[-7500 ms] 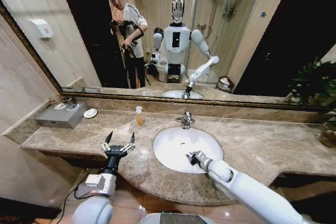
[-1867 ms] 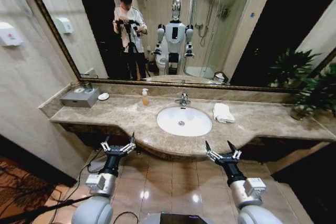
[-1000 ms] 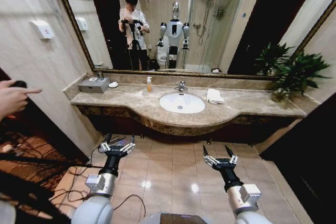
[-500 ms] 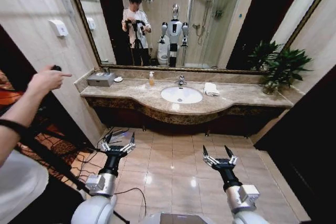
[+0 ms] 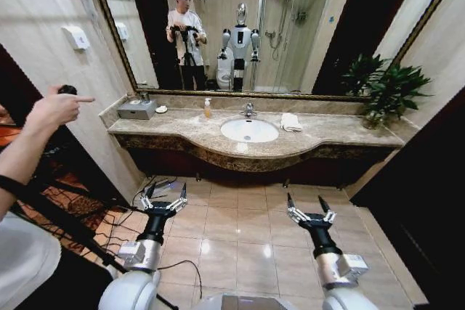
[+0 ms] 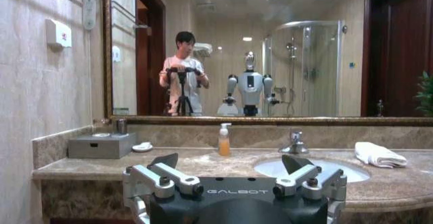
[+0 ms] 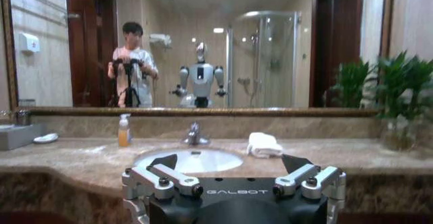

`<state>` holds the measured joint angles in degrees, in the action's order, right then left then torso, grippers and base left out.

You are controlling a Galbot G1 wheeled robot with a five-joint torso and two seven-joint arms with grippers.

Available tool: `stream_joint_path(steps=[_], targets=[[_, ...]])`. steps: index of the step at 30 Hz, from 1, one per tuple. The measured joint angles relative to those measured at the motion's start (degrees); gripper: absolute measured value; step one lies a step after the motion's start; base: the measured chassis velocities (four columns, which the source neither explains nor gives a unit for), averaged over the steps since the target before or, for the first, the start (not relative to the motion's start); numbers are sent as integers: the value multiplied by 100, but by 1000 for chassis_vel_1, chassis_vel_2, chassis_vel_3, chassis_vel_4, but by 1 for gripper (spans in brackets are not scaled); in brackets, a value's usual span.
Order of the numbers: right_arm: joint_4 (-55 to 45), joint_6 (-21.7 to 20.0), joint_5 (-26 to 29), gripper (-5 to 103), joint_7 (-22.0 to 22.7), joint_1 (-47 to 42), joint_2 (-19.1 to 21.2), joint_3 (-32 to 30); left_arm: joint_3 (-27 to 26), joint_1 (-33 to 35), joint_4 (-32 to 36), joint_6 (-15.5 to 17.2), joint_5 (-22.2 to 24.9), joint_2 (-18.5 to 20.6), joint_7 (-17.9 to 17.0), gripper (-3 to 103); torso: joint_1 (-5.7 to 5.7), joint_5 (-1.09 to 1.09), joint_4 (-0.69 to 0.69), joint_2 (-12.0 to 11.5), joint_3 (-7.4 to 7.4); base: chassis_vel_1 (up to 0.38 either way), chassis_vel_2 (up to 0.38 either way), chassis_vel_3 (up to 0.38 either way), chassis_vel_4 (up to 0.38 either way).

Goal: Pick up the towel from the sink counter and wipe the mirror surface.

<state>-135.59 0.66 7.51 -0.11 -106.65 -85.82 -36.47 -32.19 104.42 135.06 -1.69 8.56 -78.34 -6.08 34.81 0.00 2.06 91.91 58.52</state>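
1. The white towel (image 5: 291,122) is folded into a soft bundle and lies on the sink counter (image 5: 341,134), just right of the basin (image 5: 249,131) — below the wide bronze-framed mirror (image 5: 290,27).
2. "GALBOT" is printed on both wrists.
3. The left gripper (image 5: 164,200) and right gripper (image 5: 308,209) hang over the floor tiles, well short of the counter — fingers spread, holding nothing.
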Motion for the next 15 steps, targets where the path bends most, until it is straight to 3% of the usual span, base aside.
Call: stream_joint_path(steps=[4,15], targets=[[72,95,276,100,-143,12,-11,-372,0,0,0,0,0,0,0,100,0,0,-1,0,0,0,0,0,0],[-1,233,549,100,-191,-32,-41,-414,0,0,0,0,0,0,0,100,0,-1,0,0,0,0,0,0,0]])
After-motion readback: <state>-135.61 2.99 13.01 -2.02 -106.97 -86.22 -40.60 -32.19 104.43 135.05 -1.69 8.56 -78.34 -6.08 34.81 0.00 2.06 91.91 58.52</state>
